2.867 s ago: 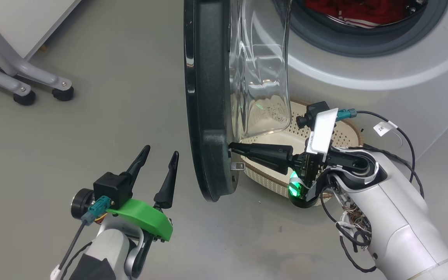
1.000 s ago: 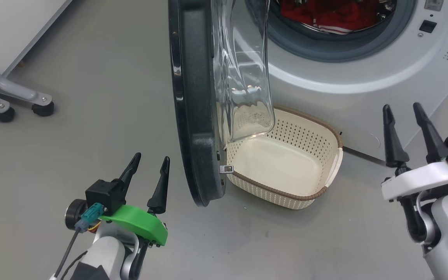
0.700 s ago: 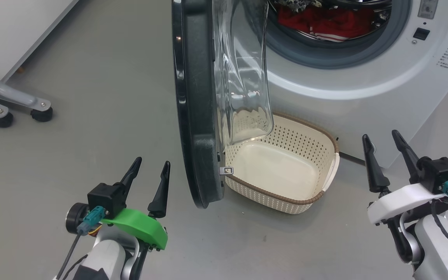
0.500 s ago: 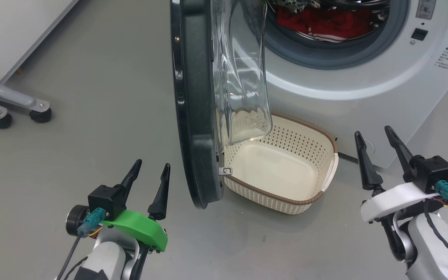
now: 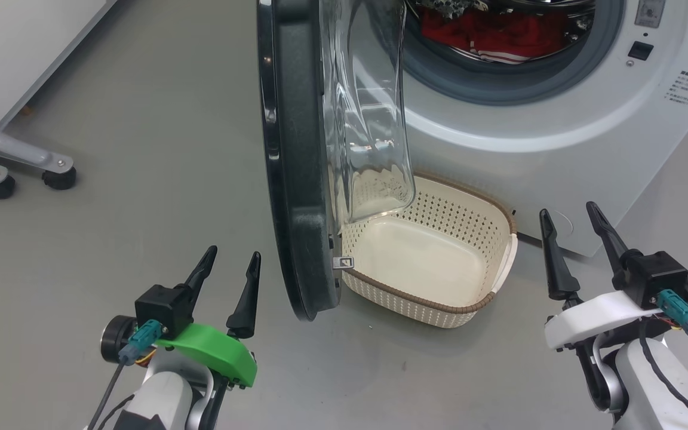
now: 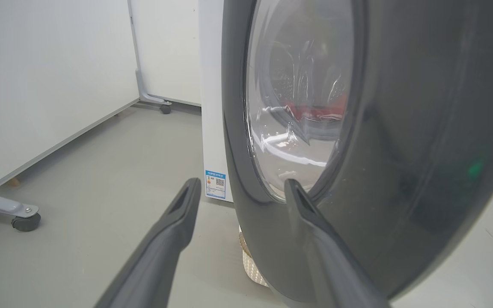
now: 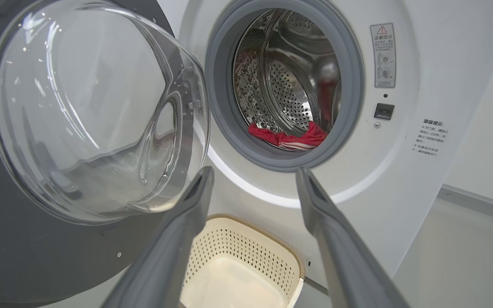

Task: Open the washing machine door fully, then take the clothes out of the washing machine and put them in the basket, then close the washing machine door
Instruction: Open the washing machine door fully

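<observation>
The washing machine door (image 5: 296,155) stands swung out about square to the white washing machine (image 5: 559,113), its glass bowl (image 7: 88,111) facing the drum. Red clothes (image 5: 499,33) with white stripes lie low in the drum (image 7: 291,139). The cream basket (image 5: 433,254) sits empty on the floor under the porthole, beside the door's lower edge. My left gripper (image 5: 232,255) is open, just left of the door's black ring (image 6: 400,171). My right gripper (image 5: 568,210) is open, to the right of the basket, holding nothing.
Grey floor stretches to the left. A grey wheeled frame leg (image 5: 21,167) and a white panel (image 6: 37,85) stand at the far left. A blue label (image 6: 215,184) marks the machine's side. The door's latch tab (image 5: 344,261) juts toward the basket.
My right arm has drawn back from the door's edge to the lower right, fingers pointing up. The head camera has shifted slightly. The door, basket and left gripper keep their places.
</observation>
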